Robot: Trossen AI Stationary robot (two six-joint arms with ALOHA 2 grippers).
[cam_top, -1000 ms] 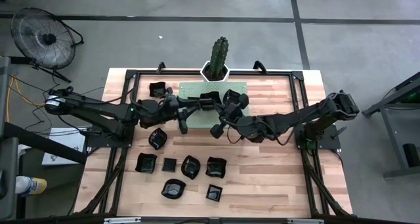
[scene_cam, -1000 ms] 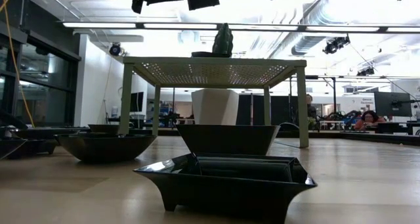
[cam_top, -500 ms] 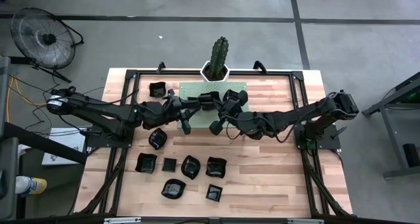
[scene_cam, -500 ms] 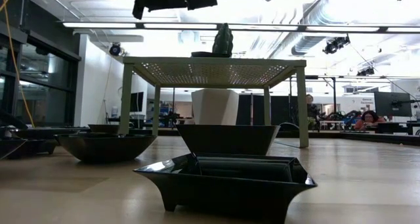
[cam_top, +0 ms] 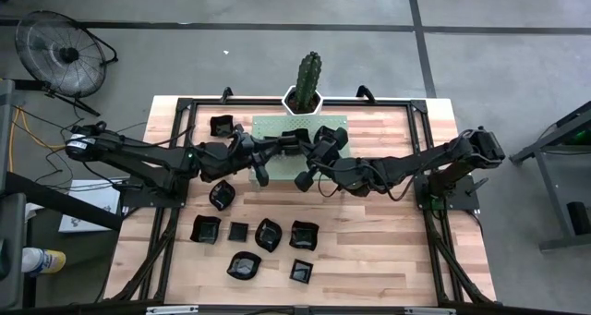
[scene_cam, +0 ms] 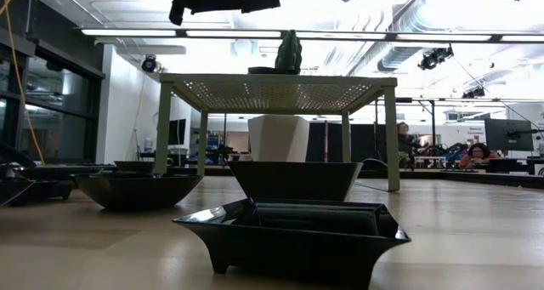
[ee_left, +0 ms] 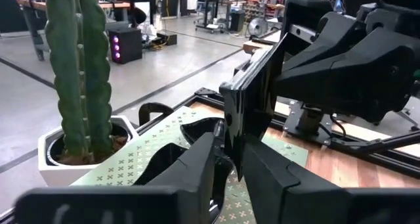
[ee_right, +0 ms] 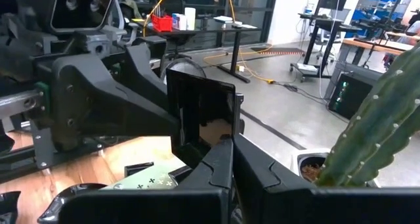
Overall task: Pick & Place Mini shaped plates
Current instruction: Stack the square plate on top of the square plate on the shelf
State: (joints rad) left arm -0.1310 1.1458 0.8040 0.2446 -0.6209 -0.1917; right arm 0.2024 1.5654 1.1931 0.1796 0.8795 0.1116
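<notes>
Overhead, table-level, 2 wrist cams; shared cactus [cam_top: 307, 73].
</notes>
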